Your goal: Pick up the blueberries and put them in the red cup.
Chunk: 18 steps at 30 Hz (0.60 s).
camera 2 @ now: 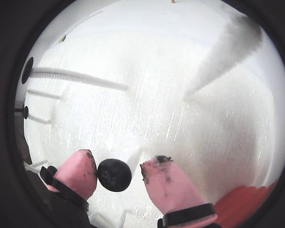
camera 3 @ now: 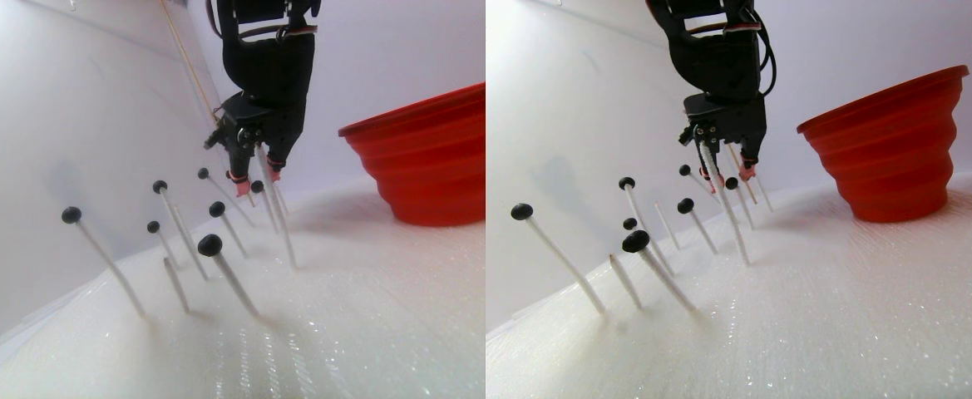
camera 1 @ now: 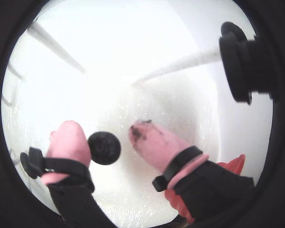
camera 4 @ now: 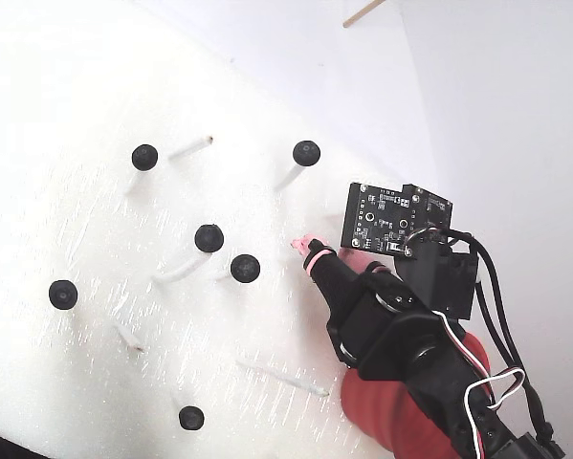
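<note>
Closest to the lens in a wrist view, the gripper (camera 1: 117,137) stood spread, its two pink-capped fingers (camera 1: 68,142) apart with one blueberry (camera 1: 104,148) between them. The berry touched the left finger as that view showed it, and a clear gap lay between it and the right finger, so the jaws were not clamped on it. Another wrist view showed the same: the berry (camera 2: 114,175) against the left pink tip, the right tip smudged dark and standing off.

Farther out, the white foam bed (camera 4: 95,86) carried thin white sticks (camera 4: 176,271) leaning at angles, several topped with berries (camera 4: 144,157); one stick (camera 2: 80,78) ran across just ahead of the fingers, another thick blurred one (camera 2: 223,52) slanted in from the upper right. The sticks crowded the gripper's left side in the stereo pair view (a few stood bare).

The red cup (camera 3: 889,145) sat upright on the foam to the right in that view, well apart from the sticks, with open foam between. In the fixed view the arm hid most of it (camera 4: 391,421).

Beyond it rose a plain pale wall (camera 3: 868,33). No writing could be read anywhere.
</note>
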Each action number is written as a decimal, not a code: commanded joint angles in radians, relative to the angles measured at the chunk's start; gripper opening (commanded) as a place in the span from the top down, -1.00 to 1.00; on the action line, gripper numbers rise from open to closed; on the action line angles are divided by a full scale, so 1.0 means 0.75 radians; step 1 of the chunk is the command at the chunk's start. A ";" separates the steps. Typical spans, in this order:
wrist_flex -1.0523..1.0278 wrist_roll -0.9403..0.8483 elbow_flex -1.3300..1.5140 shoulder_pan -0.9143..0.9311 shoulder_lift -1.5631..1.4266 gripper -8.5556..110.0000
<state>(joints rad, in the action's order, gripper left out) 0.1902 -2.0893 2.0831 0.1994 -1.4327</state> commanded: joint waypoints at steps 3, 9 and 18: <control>0.029 0.014 -0.059 -0.080 -0.033 0.56; 0.029 -0.008 -0.031 -0.080 -0.037 0.56; 0.029 -0.027 -0.012 -0.074 -0.031 0.56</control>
<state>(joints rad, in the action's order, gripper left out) 0.1917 -2.1062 2.0831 0.1948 -1.4312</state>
